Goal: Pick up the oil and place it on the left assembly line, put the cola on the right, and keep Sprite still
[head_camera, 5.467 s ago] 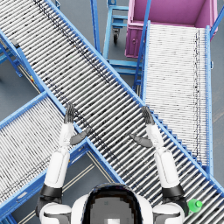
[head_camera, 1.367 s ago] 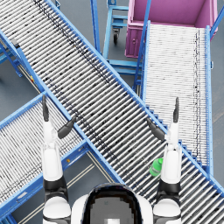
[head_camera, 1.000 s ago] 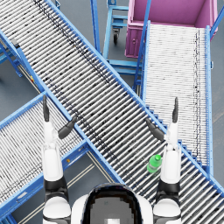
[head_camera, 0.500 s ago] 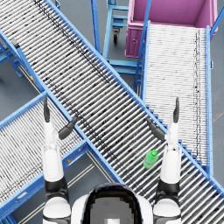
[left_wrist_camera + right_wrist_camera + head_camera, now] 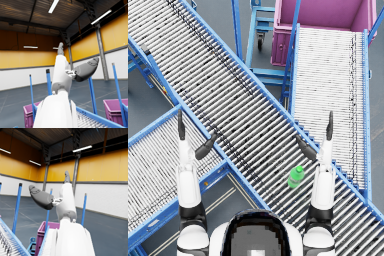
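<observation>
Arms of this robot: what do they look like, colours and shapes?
The left arm and right arm are smooth, rounded white shells with a black band low down. The left robot hand and right robot hand have dark grey, rounded fingers. No cables show.

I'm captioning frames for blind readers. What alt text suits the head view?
A green bottle sits on the long diagonal roller conveyor, close beside the robot's right arm. The left hand and right hand are both open and empty.
</observation>
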